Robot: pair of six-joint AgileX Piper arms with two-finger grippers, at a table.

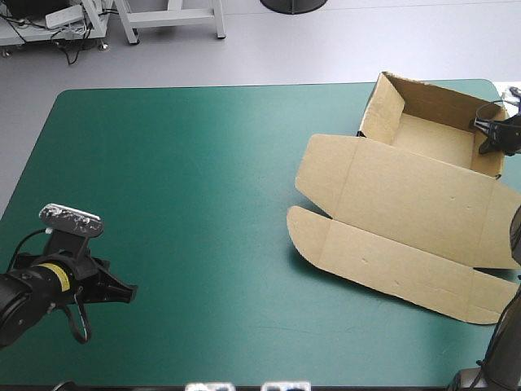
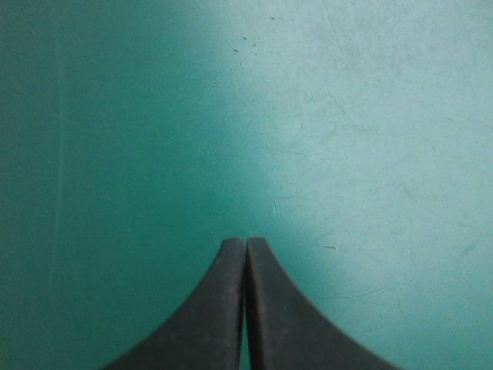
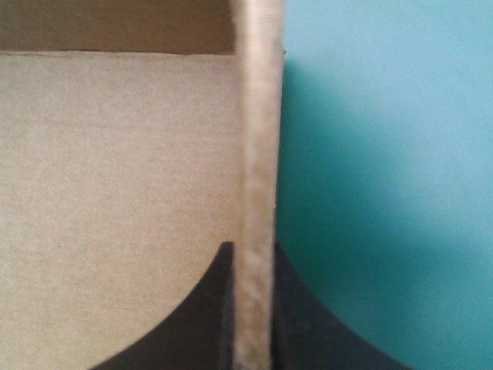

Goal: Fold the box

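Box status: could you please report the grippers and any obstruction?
Left gripper shut, empty. Right gripper shut on box wall. Tray formed, lid flat. Nothing obstructing.

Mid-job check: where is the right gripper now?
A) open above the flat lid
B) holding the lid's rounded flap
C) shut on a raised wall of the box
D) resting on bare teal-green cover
C: in the right wrist view the right gripper straddles an upright wall of the box, all but shut on the board.
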